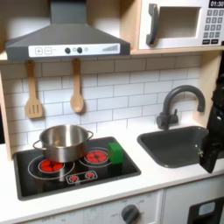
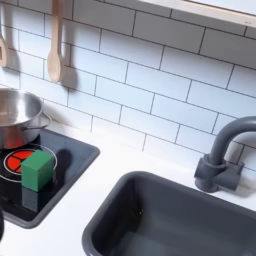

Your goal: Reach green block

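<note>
1. The green block sits on the black stovetop, at the edge of the right-hand red burner as the first exterior view shows it, near the hob's right edge.
2. In the second exterior view the green block stands upright at that same burner's edge, its top face lighter than its sides, with a dim reflection below it on the glossy hob.
3. A steel pot rests on the other burner, at the first exterior view's left; it stands just beside the block without touching it. In the second exterior view the steel pot shows at the left edge, behind the block.
4. The robot arm is a dark shape at the first exterior view's right edge, over the right side of the grey sink, well apart from the block. It is cut off by the frame, and I cannot tell whether the pincer is wide or narrow.
5. A dark tap curves over the sink in the first exterior view; in the second exterior view the tap stands at the right, behind the sink.
6. The white desk carries hob and sink side by side.
7. On the white tiled wall hang a wooden spatula and a wooden spoon, under a grey hood. A microwave sits at the upper right of the first exterior view.
</note>
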`<move>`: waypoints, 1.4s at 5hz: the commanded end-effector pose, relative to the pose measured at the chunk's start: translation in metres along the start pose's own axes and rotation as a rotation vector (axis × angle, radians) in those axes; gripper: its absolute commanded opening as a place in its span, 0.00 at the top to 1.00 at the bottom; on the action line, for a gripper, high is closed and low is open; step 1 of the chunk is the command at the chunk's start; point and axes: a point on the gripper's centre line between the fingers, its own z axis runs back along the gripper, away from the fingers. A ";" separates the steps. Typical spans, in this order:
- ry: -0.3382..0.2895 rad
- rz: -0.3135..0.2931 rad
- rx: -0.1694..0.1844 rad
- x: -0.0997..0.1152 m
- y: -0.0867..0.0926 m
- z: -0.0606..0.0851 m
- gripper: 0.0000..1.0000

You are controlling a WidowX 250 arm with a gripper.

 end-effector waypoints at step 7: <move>-0.035 -0.028 0.028 0.086 0.050 -0.011 0.00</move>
